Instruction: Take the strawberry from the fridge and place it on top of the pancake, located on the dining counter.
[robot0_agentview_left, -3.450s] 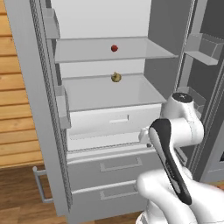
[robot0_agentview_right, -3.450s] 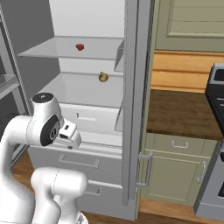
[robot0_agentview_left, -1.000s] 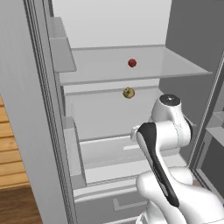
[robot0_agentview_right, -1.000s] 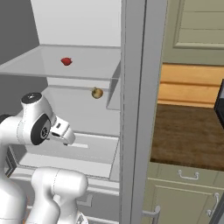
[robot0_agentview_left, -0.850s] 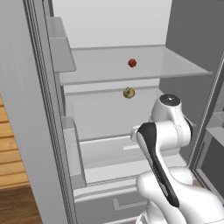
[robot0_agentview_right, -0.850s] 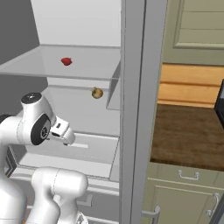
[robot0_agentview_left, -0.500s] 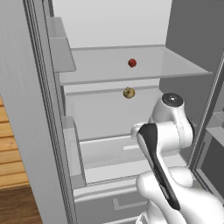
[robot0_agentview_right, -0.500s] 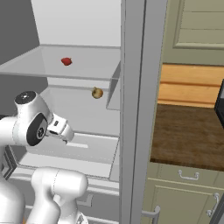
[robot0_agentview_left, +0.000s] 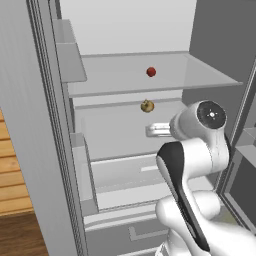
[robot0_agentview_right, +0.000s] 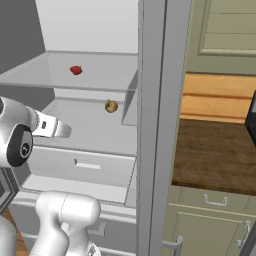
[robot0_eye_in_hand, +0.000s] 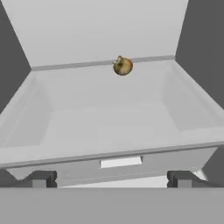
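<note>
The strawberry (robot0_agentview_left: 151, 72) sits untouched toward the back of the fridge's (robot0_agentview_left: 45, 150) upper glass shelf (robot0_agentview_left: 200, 75), so you are early in the job: the fridge doors stand open and the robot is parked right in front of it, but nothing has been picked up yet. Your hand (robot0_eye_in_hand: 112, 178) is released, its two fingertips (robot0_eye_in_hand: 41, 178) spread wide with only empty air between them, and it grasps nothing. It points into the fridge at the level of the shelf below, looking over the white drawer (robot0_eye_in_hand: 113, 131) toward the yellowish-brown fruit (robot0_eye_in_hand: 123, 66) at the back, which is not your target. I judge you need to raise the hand to the shelf above before closing on anything. Everything else remains: the grasp, the withdrawal from the fridge, the drive to the dining counter and the placing on the pancake. By count, you have one strawberry, one brown fruit, one hand with two fingertips, and one fridge; a brown wooden tabletop (robot0_agentview_right: 215, 150) shows past the right door.
</note>
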